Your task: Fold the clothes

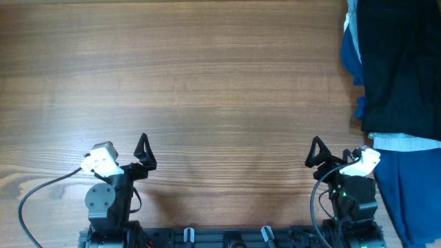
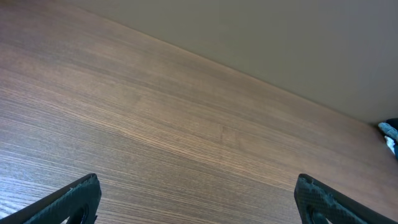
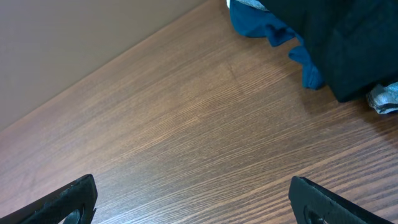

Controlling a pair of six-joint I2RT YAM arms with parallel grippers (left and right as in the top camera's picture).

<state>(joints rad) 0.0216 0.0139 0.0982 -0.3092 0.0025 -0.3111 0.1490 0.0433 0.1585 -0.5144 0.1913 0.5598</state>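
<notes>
Black garment [image 1: 403, 65] cut off at right edge

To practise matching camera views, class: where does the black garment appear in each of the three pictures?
Overhead: black garment in the top right corner.
Left wrist: not clearly in it; a scrap at the right edge is too small to tell.
Right wrist: top right.
Shared landmark: the blue cloth peeking from its left edge.

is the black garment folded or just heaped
Not heaped: the black garment lies flat at the table's far right edge, atop a royal blue cloth. Part runs out of frame, so the rest cannot be told.
</notes>
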